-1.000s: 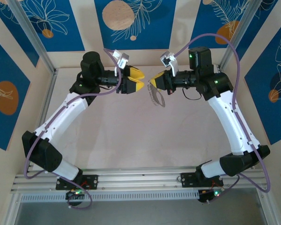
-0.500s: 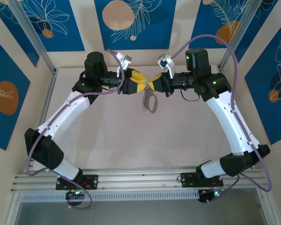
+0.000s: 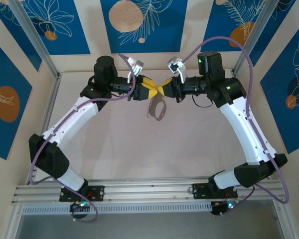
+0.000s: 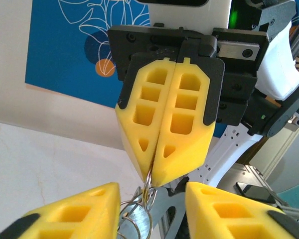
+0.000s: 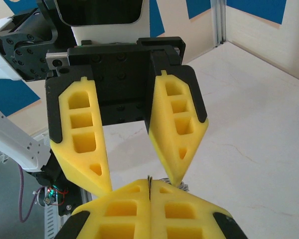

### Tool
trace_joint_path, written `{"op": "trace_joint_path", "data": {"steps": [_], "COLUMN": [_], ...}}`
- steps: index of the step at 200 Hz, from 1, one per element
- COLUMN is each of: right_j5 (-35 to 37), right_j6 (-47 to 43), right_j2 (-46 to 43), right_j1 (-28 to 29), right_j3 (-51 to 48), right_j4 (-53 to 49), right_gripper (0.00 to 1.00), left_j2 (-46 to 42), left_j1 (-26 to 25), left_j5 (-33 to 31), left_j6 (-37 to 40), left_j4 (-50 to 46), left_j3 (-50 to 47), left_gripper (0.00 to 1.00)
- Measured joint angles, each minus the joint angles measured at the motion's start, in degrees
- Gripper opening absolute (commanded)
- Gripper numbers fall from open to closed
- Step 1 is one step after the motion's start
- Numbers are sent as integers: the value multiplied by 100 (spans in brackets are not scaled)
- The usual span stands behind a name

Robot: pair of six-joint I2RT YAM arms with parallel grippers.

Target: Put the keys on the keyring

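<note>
Your right gripper is clenched tight, pads flat together, grasping the keyring by its top. In the right wrist view a thin wire stands edge-on in the seam between that gripper's two pads, right at the tips.

The keyring hangs straight below the tips, clear of the table. Its grey oval is tilted, and the pale strip runs along the edge nearer your left arm.

Your left gripper is nose to nose with the right one, tips just about meeting. Its jaws stand apart, nothing clamped between them that I can see. From the right wrist, its two fingers splay either side of the pinched wire, one tip close beside it and the other further off.

From the left wrist, the right gripper sits dead ahead and shut, with the wire coming out of its seam. The wire drops into the gap between your left gripper's own fingers. Low in that gap sit some silvery coils and a small flat metal piece. I can't tell whether either left pad touches them. I can't tell if a key is among that metal; it's too small and cut off by the frame edge.
</note>
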Motion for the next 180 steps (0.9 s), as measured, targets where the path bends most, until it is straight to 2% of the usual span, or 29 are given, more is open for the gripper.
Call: {"op": "trace_joint_path", "data": {"steps": [43,58,81,99,113,138,154,180], "right_j5": [4,7,22,9,7,-197,-190,83], "right_j6": [2,2,7,81,260,885,1279,1755], "right_j2": [-4,-31,-90,-160,-308,-855,-1248,-1786], "right_j1": [15,13,11,-28,-166,-741,-1062,-1132], "right_j3": [-2,-11,-57,-170,-463,-1322,-1803,-2544], "right_j4": [20,22,92,251,586,1419,1919,2684], "right_gripper": [0,0,0,26,38,45,46,47], "left_j2": [13,15,15,15,9,7,7,7], "left_j1": [-44,-48,-59,-63,-85,-131,-136,-138], "left_j5": [0,2,0,-22,-7,-170,-221,-269], "left_j6": [0,9,-31,-70,-114,-127,-133,-164], "left_j4": [74,127,216,304,402,487,516,551], "left_j3": [0,0,0,-7,-39,-131,-179,-186], "left_gripper": [10,0,0,0,0,0,0,0]}}
